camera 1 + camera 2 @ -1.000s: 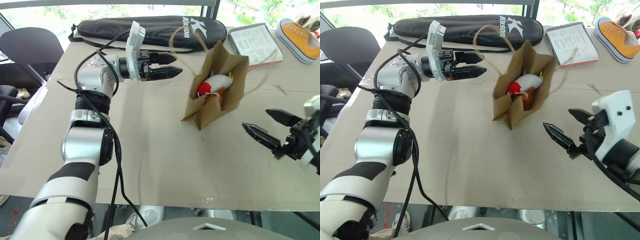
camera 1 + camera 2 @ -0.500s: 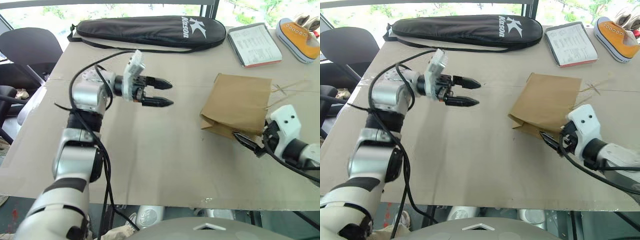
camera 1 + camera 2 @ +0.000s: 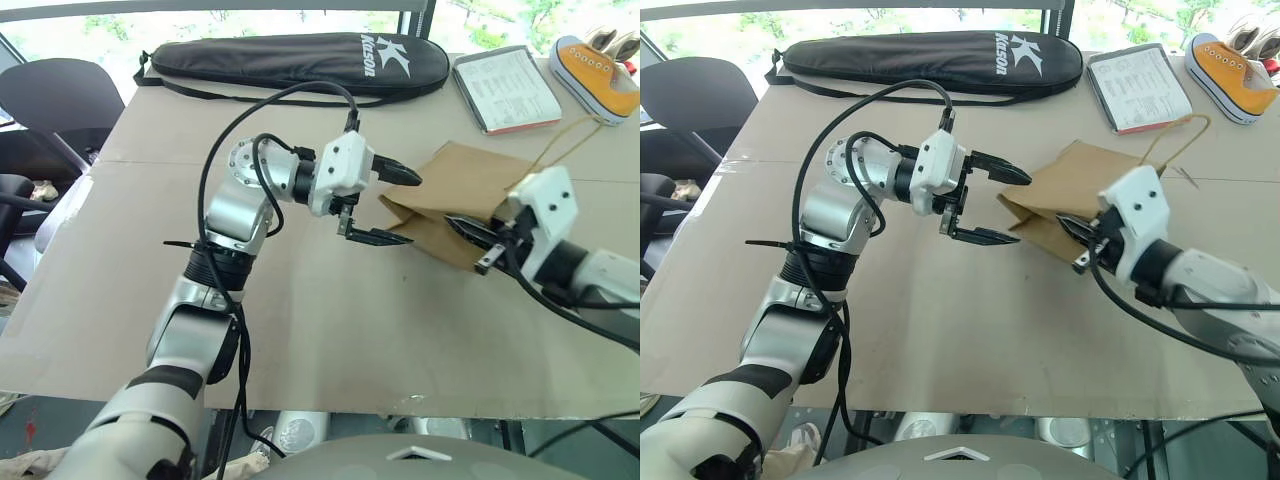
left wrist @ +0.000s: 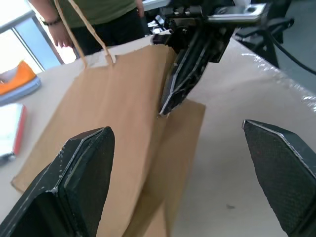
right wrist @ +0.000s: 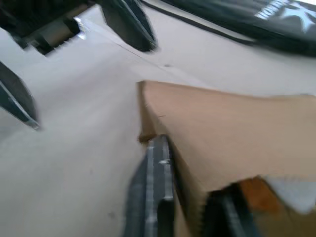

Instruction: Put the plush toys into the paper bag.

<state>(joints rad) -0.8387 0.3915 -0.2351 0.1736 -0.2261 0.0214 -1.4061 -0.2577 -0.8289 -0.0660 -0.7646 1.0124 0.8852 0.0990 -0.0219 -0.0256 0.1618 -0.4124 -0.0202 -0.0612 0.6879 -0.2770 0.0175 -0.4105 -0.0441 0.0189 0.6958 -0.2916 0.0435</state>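
Right gripper [image 3: 1087,243]: pressed shut on the bag's near edge, likely to steady it.
Left gripper [image 3: 1002,205]: spread wide at the bag's closed end, touching nothing.
Bag [image 3: 1070,195]: lying flat between both grippers.
Toys: tucked inside, barely glimpsed.

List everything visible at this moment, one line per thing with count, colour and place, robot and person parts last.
paper bag: one, brown, lying on the table's right half, loop handle toward the far right.
racket case: one, black, along the table's far edge.
booklet: one, white with red edge, far right, beside the case.
sneaker: one, orange with white sole, far right corner.
chair: one, black, off the table's left side.
table: one, beige top.
person: one, green top, standing beyond the table.
left gripper: black fingers, open, at the bag's near-left end.
right gripper: black fingers, shut on the bag's edge.
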